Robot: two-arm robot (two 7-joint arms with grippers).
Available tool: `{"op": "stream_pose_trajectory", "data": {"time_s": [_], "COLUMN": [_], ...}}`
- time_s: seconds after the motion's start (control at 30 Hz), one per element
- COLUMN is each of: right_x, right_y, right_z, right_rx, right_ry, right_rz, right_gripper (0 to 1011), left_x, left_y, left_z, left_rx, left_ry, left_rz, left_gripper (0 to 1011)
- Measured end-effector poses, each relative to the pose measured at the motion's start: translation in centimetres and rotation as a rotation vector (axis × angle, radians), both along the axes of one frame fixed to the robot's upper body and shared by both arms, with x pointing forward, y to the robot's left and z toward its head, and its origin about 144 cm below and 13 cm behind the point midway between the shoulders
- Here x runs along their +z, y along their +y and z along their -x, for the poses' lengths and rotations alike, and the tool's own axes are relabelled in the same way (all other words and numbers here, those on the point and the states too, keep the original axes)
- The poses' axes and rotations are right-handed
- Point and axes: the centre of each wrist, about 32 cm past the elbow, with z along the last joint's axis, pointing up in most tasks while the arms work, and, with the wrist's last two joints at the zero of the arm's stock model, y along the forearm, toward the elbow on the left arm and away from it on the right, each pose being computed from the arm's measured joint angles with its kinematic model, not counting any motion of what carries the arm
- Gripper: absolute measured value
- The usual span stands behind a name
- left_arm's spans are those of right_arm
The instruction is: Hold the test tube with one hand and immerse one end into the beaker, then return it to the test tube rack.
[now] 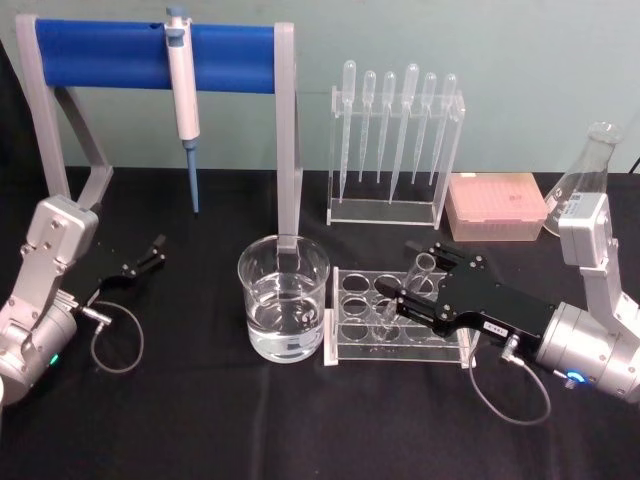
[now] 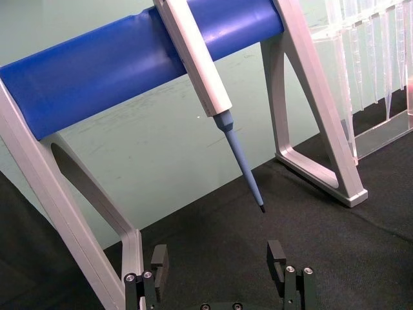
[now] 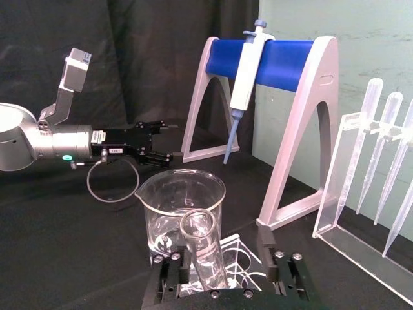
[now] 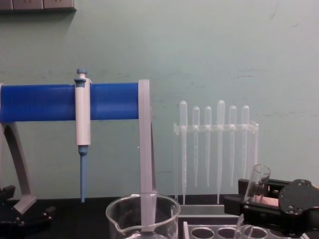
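R gripper [image 1: 398, 272], black two-finger on silver wrist, sits low over the clear plastic rack w/ round holes [image 1: 352, 332]. Its fingers are spread either side of the clear glass test tube [image 1: 414, 278], not pinching. Tube leans in a rack hole, mouth up. In the right wrist view the tube hugs one finger [image 3: 166, 274], w/ a gap at the other. Likely step = grasp: centre first, close gently below the rim, then lift along the tube's lean till clear of the rack before swinging to the wide water-filled glass beaker [image 1: 250, 292] just beside. L gripper [image 1: 152, 252] is parked far left, spread, empty.
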Motion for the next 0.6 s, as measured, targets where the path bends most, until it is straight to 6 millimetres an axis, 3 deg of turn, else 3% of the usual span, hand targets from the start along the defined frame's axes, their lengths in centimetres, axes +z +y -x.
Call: {"op": "stream_pose_trajectory", "data": {"time_s": [0.43, 0.6], "right_x": [0.00, 0.00], "right_y": [-0.02, -0.02], "right_z": [0.00, 0.00], "right_rx": [-0.001, -0.001], "right_ry": [-0.001, -0.001], "right_rz": [0.000, 0.000], "right_gripper": [249, 226], "left_x": [0.00, 0.00], "left_y": [0.00, 0.00], "left_z": [0.00, 0.00], "left_rx": [0.000, 0.000], "left_ry": [0.000, 0.000], "left_rz": [0.000, 0.000], "left_gripper": [1000, 1000]}}
